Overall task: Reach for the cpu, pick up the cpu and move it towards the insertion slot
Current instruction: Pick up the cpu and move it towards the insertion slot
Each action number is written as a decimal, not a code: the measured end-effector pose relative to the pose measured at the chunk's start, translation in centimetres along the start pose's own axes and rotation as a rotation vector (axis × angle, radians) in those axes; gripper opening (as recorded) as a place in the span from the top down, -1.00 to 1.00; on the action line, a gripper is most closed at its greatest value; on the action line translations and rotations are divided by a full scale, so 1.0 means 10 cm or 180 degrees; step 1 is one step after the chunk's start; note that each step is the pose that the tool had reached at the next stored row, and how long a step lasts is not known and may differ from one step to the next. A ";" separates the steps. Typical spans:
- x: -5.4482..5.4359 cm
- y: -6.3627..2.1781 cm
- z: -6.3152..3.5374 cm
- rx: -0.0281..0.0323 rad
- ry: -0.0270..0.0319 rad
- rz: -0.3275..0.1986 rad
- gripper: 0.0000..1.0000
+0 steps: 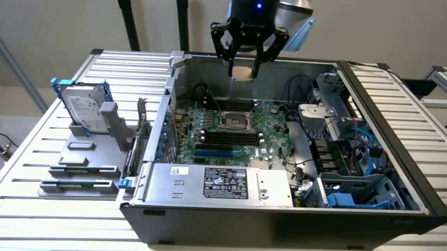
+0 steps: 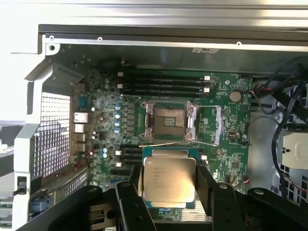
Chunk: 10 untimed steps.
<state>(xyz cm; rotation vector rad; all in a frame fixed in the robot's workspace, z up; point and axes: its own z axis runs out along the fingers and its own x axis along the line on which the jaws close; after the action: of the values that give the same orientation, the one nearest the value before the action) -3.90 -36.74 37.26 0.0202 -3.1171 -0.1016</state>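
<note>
Your gripper (image 1: 244,69) clamps the cpu (image 2: 169,180) by its edges, in open air above the case, slot (image 2: 169,122) at 12 o'clock.

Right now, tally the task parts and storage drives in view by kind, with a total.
cpu, held in the gripper: 1
insertion slot: 1
hard drive standing on the grey rack: 1
Total: 3

Tool (image 2: 169,185) grips cpu (image 2: 169,179) (near insertion slot (image 2: 169,122)).
</note>
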 end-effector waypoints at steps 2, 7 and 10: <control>0.00 0.019 0.022 -0.0004 -0.0001 0.0006 -0.09; -0.01 0.065 0.073 -0.0016 -0.0002 0.0017 -0.09; -0.02 0.077 0.094 -0.0027 -0.0003 0.0024 -0.09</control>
<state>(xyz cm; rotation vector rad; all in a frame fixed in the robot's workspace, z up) -3.73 -35.90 36.37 0.0081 -3.1173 -0.1145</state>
